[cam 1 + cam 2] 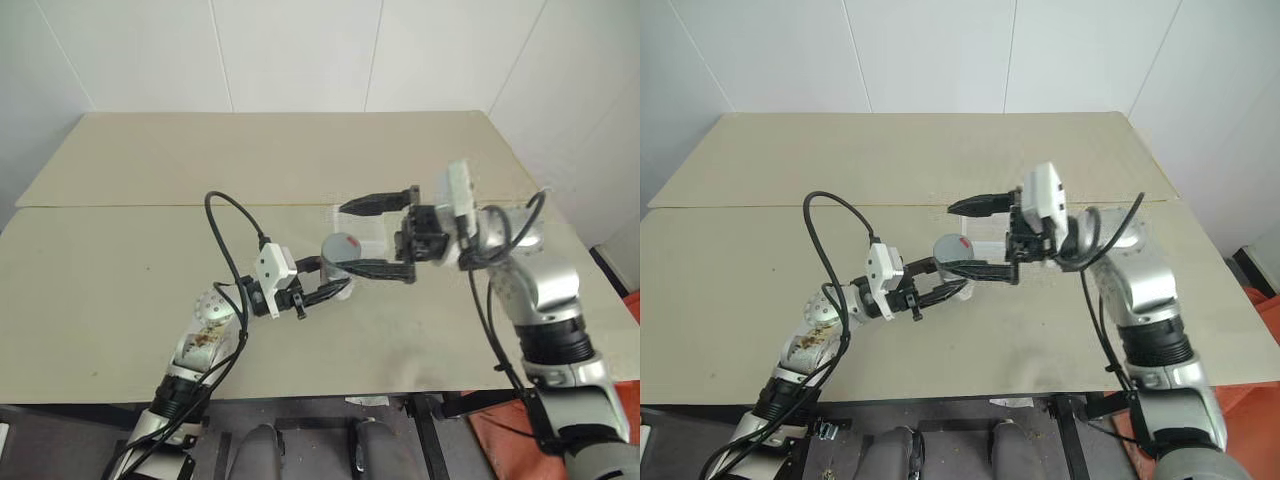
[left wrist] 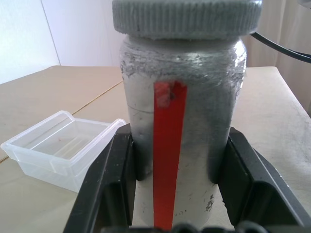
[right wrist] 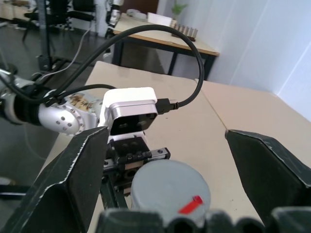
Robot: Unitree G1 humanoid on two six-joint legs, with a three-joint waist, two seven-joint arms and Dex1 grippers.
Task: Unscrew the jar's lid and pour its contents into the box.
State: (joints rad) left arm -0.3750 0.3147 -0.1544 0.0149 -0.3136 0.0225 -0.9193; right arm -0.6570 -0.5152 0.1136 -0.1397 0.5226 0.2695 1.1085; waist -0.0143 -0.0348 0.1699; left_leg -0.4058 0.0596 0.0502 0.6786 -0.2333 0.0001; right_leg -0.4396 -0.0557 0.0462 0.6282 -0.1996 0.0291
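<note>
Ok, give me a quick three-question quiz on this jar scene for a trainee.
1. True or false: the lid is already off the jar.
2. Which end effector grips the jar? A) left B) right C) neither
3. Fill in: the right end effector has its fingers spread ____ on either side of the lid.

Key:
1. False; the lid sits on the jar.
2. A; the left end effector clamps the jar's body, with the box on the table beyond it.
3. Open; neither finger touches the lid.
</note>
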